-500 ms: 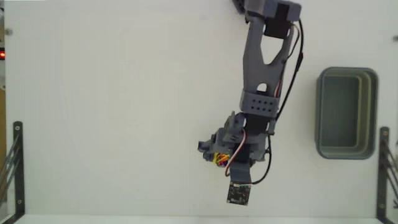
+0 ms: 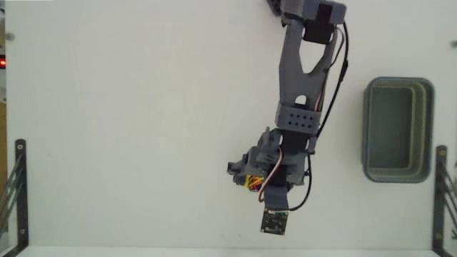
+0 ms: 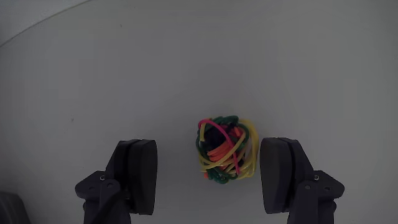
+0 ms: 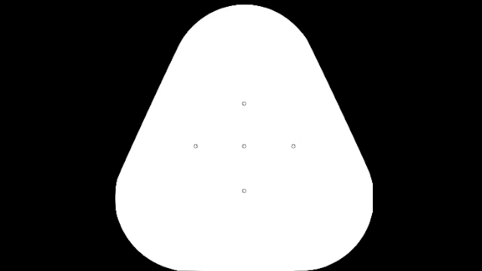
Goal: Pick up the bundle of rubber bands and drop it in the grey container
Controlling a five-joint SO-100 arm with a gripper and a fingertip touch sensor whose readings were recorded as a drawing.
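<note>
Yellow, red, green and blue loops knot into a tiny clump, the bundle of rubber bands (image 3: 225,149), lying on the pale white table (image 3: 186,62) between the two dark fingers of the gripper (image 3: 211,174). The jaws stand wide apart; the clump sits nearer the finger on the right of the wrist view, just beside it, with clear table toward the left one. This looks like the grasp step: the gripper is placed around the clump but not yet closed on it. The next move calls for closing the fingers low enough to pinch the springy tangle, then lifting. In the fixed view the rectangular grey-green plastic container (image 2: 429,128) stands well apart at the right, so a long carry remains.
</note>
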